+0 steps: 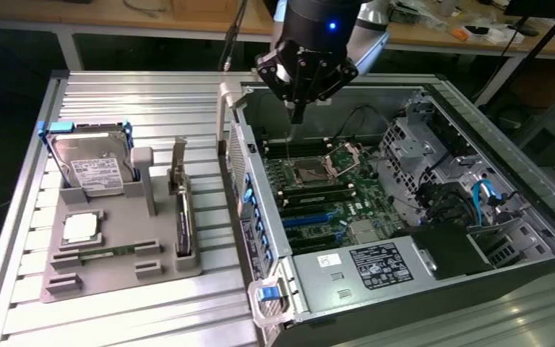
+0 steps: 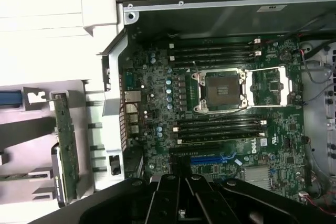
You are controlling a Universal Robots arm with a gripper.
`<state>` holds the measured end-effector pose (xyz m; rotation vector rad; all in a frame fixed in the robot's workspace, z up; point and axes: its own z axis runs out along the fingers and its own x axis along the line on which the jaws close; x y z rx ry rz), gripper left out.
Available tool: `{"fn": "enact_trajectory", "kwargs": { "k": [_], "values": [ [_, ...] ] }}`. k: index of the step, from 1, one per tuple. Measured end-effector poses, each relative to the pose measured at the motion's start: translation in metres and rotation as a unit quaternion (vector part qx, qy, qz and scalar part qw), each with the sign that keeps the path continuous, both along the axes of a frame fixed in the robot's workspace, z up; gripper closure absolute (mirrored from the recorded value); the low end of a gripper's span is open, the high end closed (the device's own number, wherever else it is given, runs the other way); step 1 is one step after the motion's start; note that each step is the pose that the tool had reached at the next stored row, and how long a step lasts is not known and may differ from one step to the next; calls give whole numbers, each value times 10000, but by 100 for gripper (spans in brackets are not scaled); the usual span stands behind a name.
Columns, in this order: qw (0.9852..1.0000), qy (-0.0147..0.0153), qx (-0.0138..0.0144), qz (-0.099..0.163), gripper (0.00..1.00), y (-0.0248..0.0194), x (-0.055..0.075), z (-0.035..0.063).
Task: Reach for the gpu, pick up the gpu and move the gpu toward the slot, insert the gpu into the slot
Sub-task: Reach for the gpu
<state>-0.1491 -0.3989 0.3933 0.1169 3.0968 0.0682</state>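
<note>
Gripper (image 1: 297, 116), closed and empty, is hovering well apart from the gpu (image 1: 182, 217), so reaching is seemingly starting, calling for opening jaws.

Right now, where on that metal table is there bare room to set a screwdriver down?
Two bare strips of table: one between the gray fixture and the table's near edge, one beyond the hard drive. The fixture is crowded, with the gpu standing in it; the open case is packed, the shut gripper above it.

Your hard drive (image 1: 92, 170) stood in the grey fixture (image 1: 113, 271), your computer case (image 1: 422, 311) lay open beside it on the worktop (image 1: 142, 94).
</note>
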Motion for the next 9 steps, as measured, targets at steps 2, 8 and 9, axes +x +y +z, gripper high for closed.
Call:
{"fn": "enact_trajectory", "kwargs": {
  "k": [2,8,9],
  "values": [
    [10000,-23,0,0,89,0,-60,0],
    [10000,-79,0,0,89,0,-236,0],
    [10000,-85,0,1,89,0,-257,0]
  ]
}}
